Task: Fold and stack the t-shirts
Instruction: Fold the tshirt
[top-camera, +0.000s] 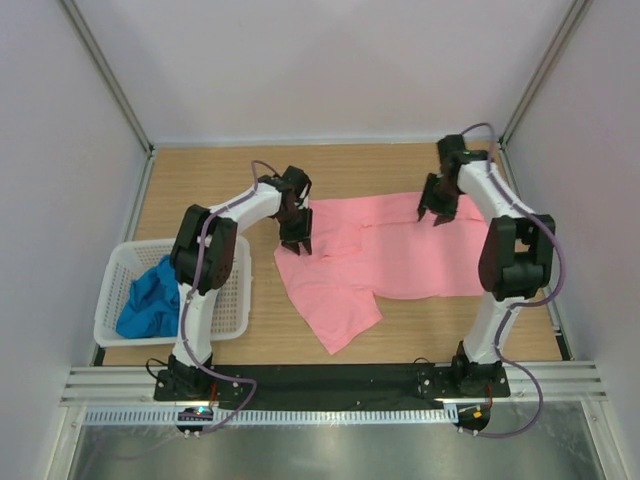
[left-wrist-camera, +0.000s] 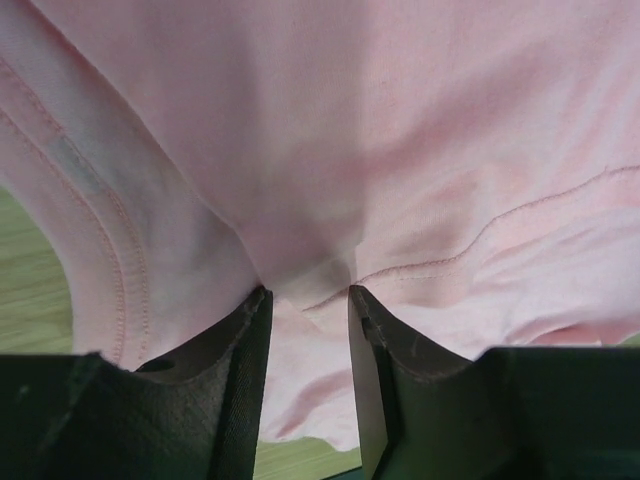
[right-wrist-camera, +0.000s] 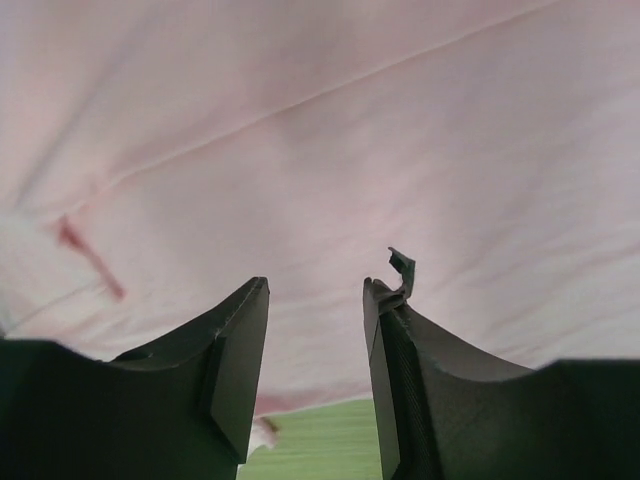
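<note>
Left jaws stand open over a gathered fold of the salmon pink t-shirt, the cloth loose between their tips. Right jaws stand spread, with pink cloth beyond them and nothing between them.

In the top view the left arm rises from the lower left and elbows over the white basket. Its forearm reaches up and right, wrist turned down at the shirt's left edge. The right arm climbs the right side, then bends back left, its wrist just over the shirt's upper right edge.

The left wrist view alone shows a stitched collar band at left, with bare wood beneath. The right wrist view adds a seam line and a small red mark at left.

Only the top view shows the bright blue t-shirt, crumpled in the basket at left. The pink shirt lies across the centre and right of the table, one flap pointing toward the lower centre. Bare wood shows above it and between it and the basket.
</note>
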